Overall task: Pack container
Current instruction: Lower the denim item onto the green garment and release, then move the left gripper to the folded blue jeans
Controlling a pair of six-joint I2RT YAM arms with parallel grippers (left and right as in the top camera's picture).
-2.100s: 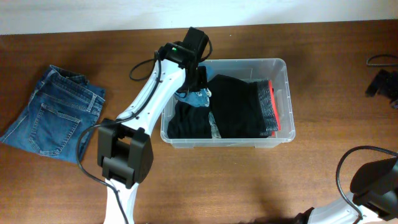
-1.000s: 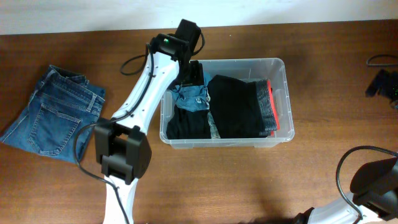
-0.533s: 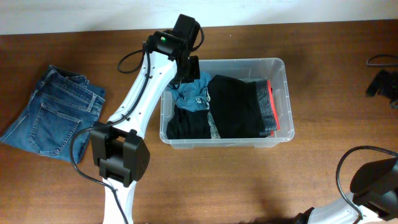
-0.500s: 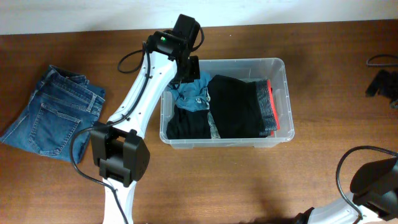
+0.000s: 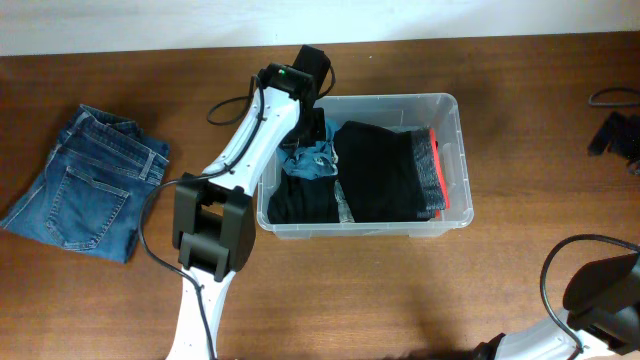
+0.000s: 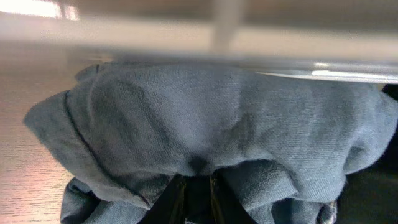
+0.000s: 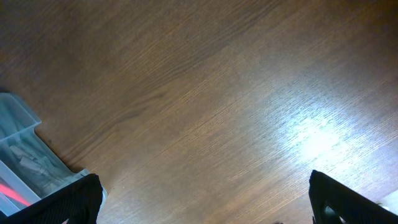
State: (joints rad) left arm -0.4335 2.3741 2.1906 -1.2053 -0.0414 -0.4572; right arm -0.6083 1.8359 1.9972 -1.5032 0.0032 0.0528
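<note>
The clear plastic container (image 5: 452, 108) sits at the table's middle, holding folded black clothes (image 5: 380, 170) and a grey and red garment (image 5: 430, 165). My left gripper (image 5: 312, 128) reaches into the container's far left corner. It is shut on a light blue garment (image 5: 312, 160), which fills the left wrist view (image 6: 205, 118) under the container's rim (image 6: 249, 31). The closed fingers (image 6: 198, 199) pinch a fold of it. My right gripper (image 7: 205, 205) is open and empty above bare table. A corner of the container (image 7: 18, 143) shows at its left.
Folded blue jeans (image 5: 85, 180) lie on the table at the far left. A black object (image 5: 620, 135) and a cable sit at the right edge. The right arm's base (image 5: 600, 290) is at the bottom right corner.
My left gripper lifted the blue garment toward the container's far left corner, then shifted slightly right and down into the container, still holding it. The right arm has not moved.
</note>
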